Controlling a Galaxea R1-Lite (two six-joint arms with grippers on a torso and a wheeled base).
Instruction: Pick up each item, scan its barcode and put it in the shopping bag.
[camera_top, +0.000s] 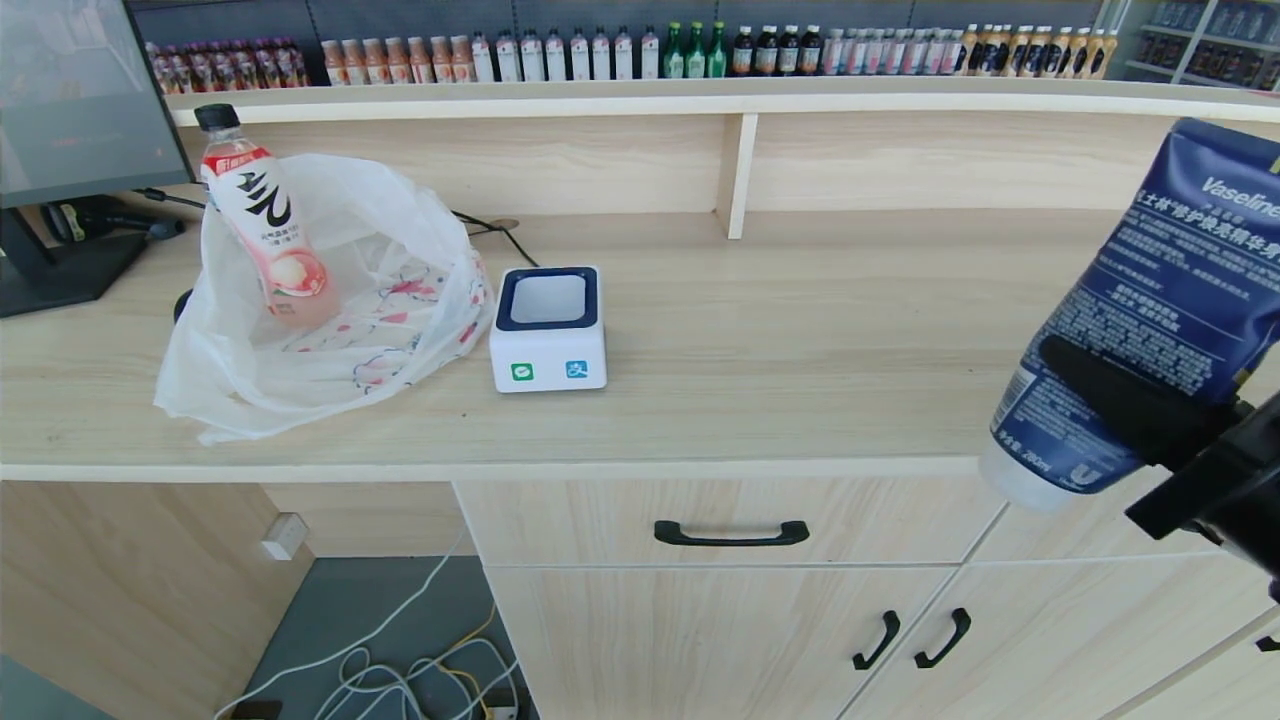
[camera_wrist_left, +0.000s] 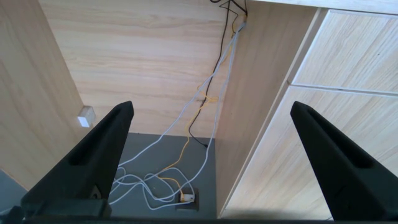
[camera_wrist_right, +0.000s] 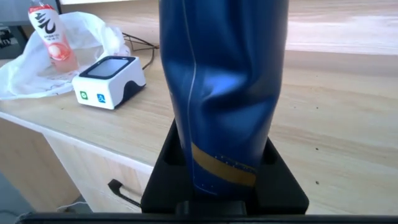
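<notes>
My right gripper (camera_top: 1140, 405) is shut on a dark blue lotion tube (camera_top: 1150, 300) with a white cap, held in the air over the counter's right front edge. The right wrist view has the same tube (camera_wrist_right: 224, 93) upright between the black fingers (camera_wrist_right: 168, 155). A white scanner box (camera_top: 549, 328) with a dark blue rim sits mid-counter, well left of the tube. Left of it lies an open white plastic shopping bag (camera_top: 400, 300) with a pink drink bottle (camera_top: 262, 215) standing in it. My left gripper (camera_wrist_left: 211, 162) hangs open below the counter, nothing between its fingers.
A monitor on a black stand (camera_top: 70, 130) occupies the counter's far left, with cables behind the bag. A raised back shelf (camera_top: 700, 100) with a divider runs along the rear, bottles lined behind it. Drawers with black handles (camera_top: 730, 533) sit under the counter; loose cables (camera_wrist_left: 168, 180) lie on the floor.
</notes>
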